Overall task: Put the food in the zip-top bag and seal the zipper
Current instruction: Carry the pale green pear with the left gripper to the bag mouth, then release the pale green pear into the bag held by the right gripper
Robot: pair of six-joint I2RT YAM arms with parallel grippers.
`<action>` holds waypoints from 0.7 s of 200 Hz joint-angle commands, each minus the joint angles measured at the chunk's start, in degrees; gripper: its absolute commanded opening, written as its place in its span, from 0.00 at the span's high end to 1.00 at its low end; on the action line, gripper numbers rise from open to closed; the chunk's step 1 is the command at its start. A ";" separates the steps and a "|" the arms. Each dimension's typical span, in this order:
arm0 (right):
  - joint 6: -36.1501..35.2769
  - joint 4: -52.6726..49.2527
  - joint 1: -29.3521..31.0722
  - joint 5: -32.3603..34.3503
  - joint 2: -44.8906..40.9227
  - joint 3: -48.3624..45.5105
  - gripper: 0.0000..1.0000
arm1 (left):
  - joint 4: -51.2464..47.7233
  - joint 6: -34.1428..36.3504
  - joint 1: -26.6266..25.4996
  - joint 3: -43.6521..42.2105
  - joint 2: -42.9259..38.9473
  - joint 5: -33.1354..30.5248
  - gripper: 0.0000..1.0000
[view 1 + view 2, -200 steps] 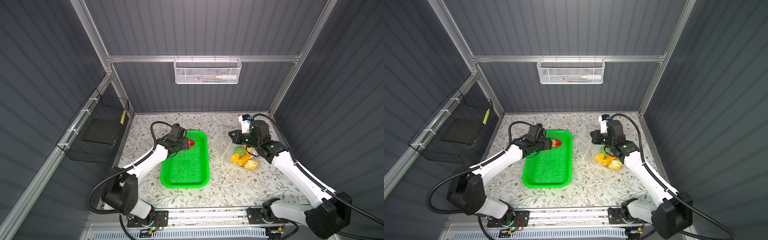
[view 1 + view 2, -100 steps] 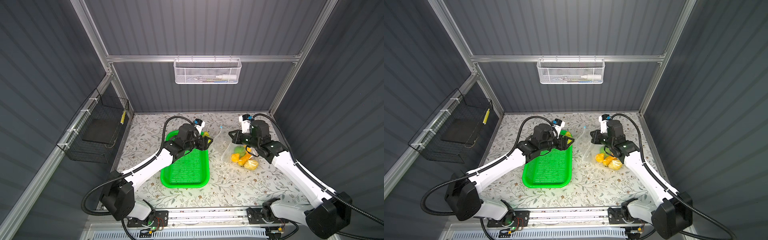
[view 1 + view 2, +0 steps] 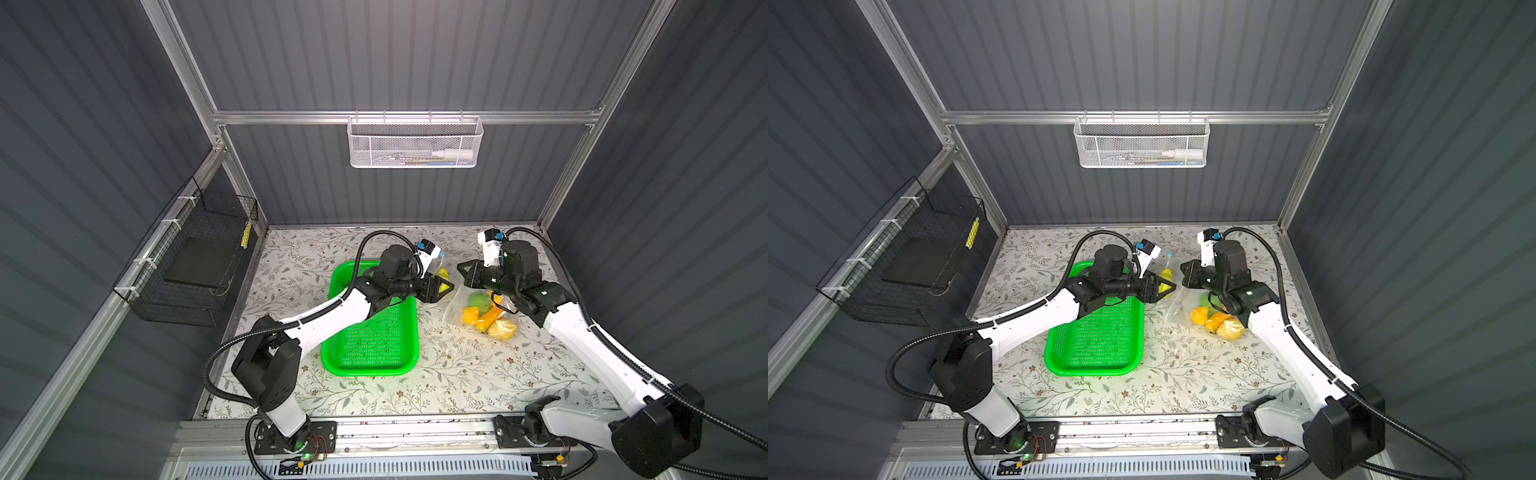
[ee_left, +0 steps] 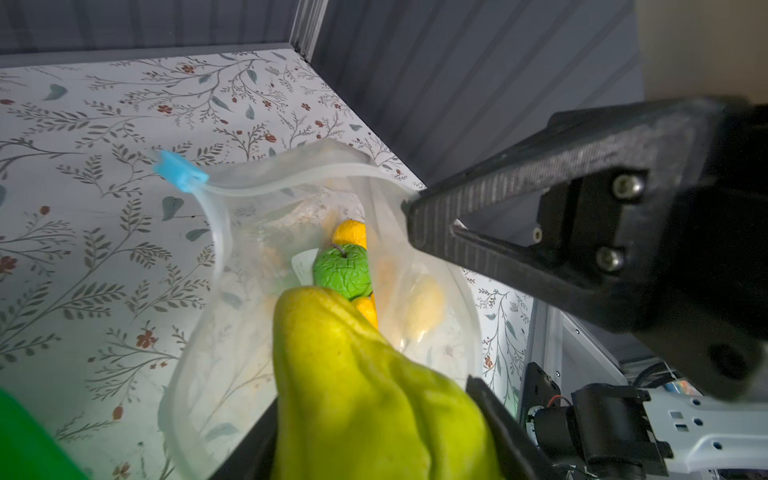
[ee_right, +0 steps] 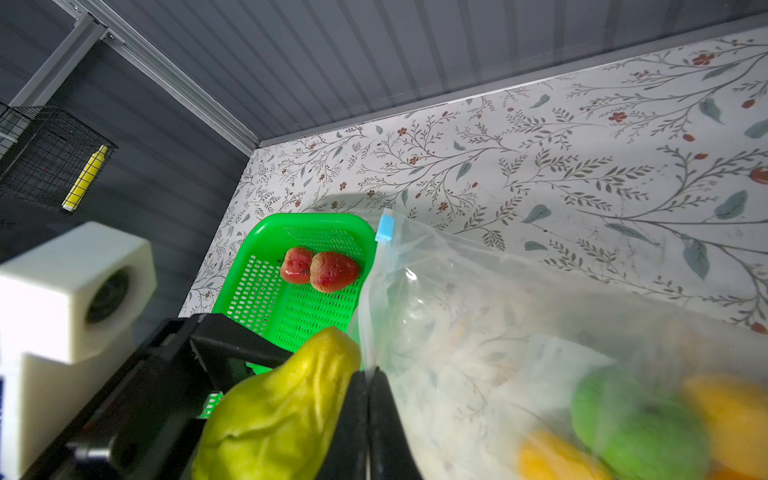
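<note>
While reaching over the green basket (image 3: 370,332) toward 3 o'clock, clamping the yellow-green ridged fruit (image 3: 444,273) in the left jaws, its pointed end sticking out past the tips. Hovering with it right at the open mouth of the zip-top bag (image 3: 451,311), on the bag's 9 o'clock side, the fruit's tip reaching just over the rim in the left wrist view and the rest not yet inside.

Pinching the bag's mouth edge in the right jaws, pressed together on the plastic at the zipper (image 4: 216,232), and holding that side raised off the desk (image 3: 457,374) so that the mouth is gaping. Facing the left jaws almost tip to tip, with only the fruit and the bag's rim between.

Running from the pinch along the zipper to the light-blue slider (image 5: 384,226), sitting at the 12 o'clock end of the mouth.

Resting the bag on the desk at 3 o'clock of the basket, just beside it. Already lying inside, toward the bag's 5 o'clock end and bunched together: a green bumpy ball (image 3: 478,298), a yellow-orange round one (image 3: 468,316), an orange elongated one (image 3: 489,316) and a pale yellow one (image 3: 503,329).

Lying in the basket near its 12 o'clock end, touching each other: two red strawberries (image 5: 334,272).
</note>
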 commanded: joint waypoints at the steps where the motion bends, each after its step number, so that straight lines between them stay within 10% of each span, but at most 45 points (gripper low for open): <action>1: -0.47 1.03 0.32 -0.67 -1.23 -0.58 1.00 | 0.68 1.12 -0.25 2.65 1.97 1.05 0.39; 140: -0.17 5.34 1.03 -4.96 -1.79 -2.29 1.00 | -13.74 5.73 -0.38 8.20 8.01 -4.83 0.33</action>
